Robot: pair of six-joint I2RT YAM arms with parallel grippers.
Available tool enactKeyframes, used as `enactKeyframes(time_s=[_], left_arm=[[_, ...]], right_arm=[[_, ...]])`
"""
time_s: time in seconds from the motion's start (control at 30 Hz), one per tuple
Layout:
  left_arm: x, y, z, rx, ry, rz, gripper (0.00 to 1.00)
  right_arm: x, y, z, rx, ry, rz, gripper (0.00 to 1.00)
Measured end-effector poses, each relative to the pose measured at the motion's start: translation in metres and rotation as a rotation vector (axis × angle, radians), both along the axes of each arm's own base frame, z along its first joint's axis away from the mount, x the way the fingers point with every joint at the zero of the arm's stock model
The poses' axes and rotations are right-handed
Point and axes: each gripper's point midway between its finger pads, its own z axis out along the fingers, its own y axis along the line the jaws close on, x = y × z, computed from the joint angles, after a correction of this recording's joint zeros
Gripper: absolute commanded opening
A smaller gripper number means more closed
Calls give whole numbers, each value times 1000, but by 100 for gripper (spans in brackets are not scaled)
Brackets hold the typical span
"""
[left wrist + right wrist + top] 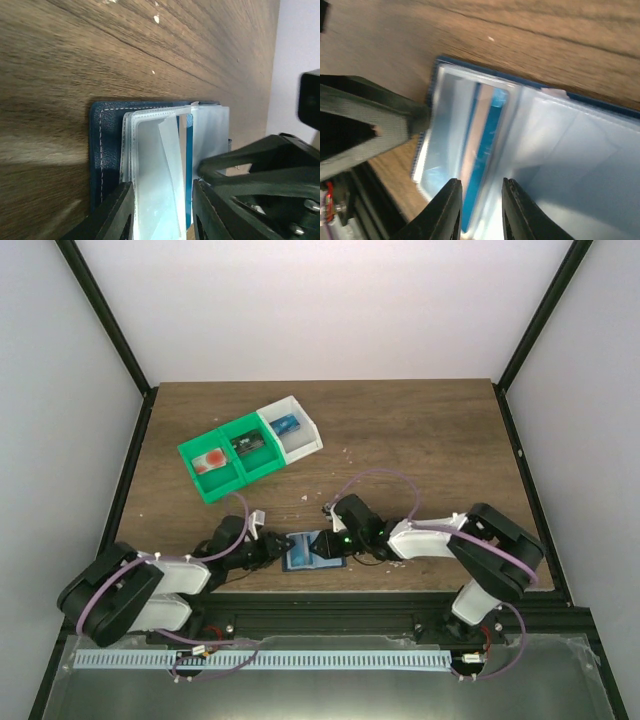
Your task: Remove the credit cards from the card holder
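Card holder (312,552) lies open at the near edge of the worktop (420,440), about the middle, between both arms. My left pincer (162,200) has a finger on each side of the clear sleeves (155,150). The right pincer (480,190) stands narrow around a blue card (485,145). I cannot tell if either one really pinches.

The card holder (315,552) is dark navy with a line of pale stitching, its sleeves (155,165) look pale grey-blue, and a bright blue card (485,150) shows through them. The table (420,440) is brown wood grain with white specks. Far left, the green tray (228,488) holds a red-blotched card (211,461) and a dark card (247,446); the white tray (305,450) holds a blue card (286,425).
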Motion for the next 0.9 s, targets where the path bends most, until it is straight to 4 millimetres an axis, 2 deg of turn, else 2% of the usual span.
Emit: enactKeyframes(time_s=[0.07, 0.13, 0.23, 0.63, 0.83, 0.9], left_arm=[[-1, -2, -2, -6, 4, -14, 32], [-1, -4, -3, -12, 4, -21, 30], [0, -5, -3, -19, 2, -27, 23], [-2, -5, -2, -19, -1, -35, 11], [-3, -4, -4, -8, -8, -44, 12], [-4, -4, -4, -4, -6, -45, 21]], right_arm=[[-1, -3, -13, -34, 21, -7, 23], [-1, -4, -17, -42, 30, -14, 23], [0, -4, -17, -42, 31, -20, 23], [1, 1, -1, 7, 12, -10, 22], [-1, 2, -5, 5, 24, -5, 21], [-1, 2, -5, 5, 24, -5, 21]])
